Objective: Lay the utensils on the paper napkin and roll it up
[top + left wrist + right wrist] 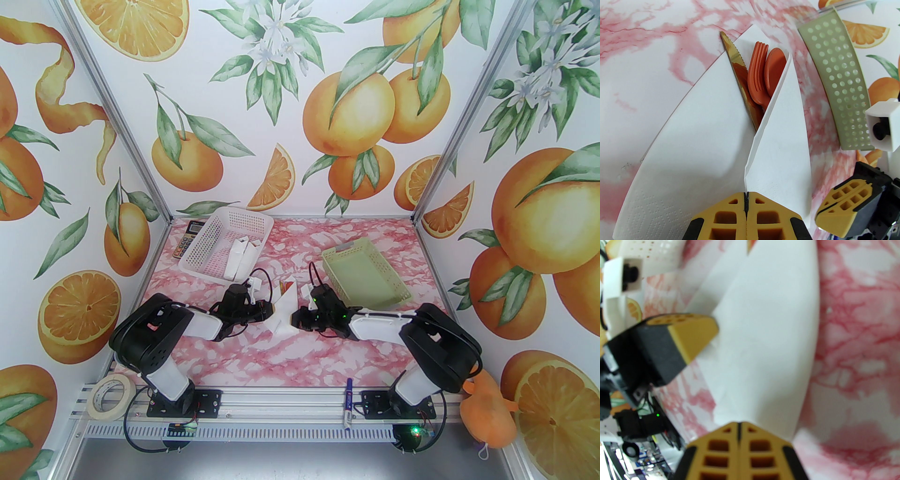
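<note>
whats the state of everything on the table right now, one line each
paper napkin: one side lifted and folded in over the utensils, not rolled tight yet
utensils: knife, fork, spoon lying together inside the fold, heads poking out
left pincer: shut on the napkin's edge
right pincer: shut on the napkin's other edge
white basket: upright, white folded pieces inside
green basket: upright, nothing visible inside

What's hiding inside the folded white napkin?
An orange fork, an orange spoon and a shiny knife poke out of the napkin. The paper covers their handles.
</note>
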### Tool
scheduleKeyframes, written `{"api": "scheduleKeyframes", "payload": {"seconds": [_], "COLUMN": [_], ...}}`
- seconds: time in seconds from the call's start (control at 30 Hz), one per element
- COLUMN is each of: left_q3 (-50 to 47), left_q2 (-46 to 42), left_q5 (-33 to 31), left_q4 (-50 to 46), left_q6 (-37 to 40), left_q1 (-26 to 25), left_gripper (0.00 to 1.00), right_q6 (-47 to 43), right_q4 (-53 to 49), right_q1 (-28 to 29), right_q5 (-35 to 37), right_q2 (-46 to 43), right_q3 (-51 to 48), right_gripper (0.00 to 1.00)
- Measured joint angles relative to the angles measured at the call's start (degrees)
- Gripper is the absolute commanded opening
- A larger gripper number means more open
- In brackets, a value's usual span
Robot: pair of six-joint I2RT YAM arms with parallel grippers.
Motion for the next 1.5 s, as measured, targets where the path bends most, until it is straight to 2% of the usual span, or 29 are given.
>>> {"api": "scheduleKeyframes", "payload": {"seconds": [0.47,0.67,0.83,1.13,1.33,1.5], "left_q3": [-0.04,-0.02,-0.02,-0.02,-0.02,-0.02], "left_q2": [-0.52,-0.83,-1.07,-1.16,-1.18,-1.27], "left_q5": [-0.92,-1.75,-1.99,-2.25,-2.36,-2.38], "left_q4": [-0.83,-1.27,-1.70,-1.84,-1.88,-2.05], "left_q6": [0.13,0.17,0.20,0.33,0.37,0.37], "left_q1": [-1.03,-1.46,-1.68,-1.84,-1.88,-1.90], "left_gripper": [0.00,0.00,0.00,0.00,0.00,0.00], "right_q6": [0.57,-0.70,-2.51,-4.22,-4.44,-4.35], "right_q4": [0.66,-2.58,-4.55,-4.76,-1.95,-0.90], "right_q1": [-0.35,-4.22,-6.97,-7.80,-9.07,-9.53], "right_q5": [0.07,-0.37,-0.37,0.39,0.68,0.28], "right_q2": [-1.49,-6.62,-6.60,-1.33,10.27,11.56], "right_q3": [-4.37,-4.48,-1.36,3.89,9.81,10.14], "right_gripper": [0.00,0.00,0.00,0.00,0.00,0.00]}}
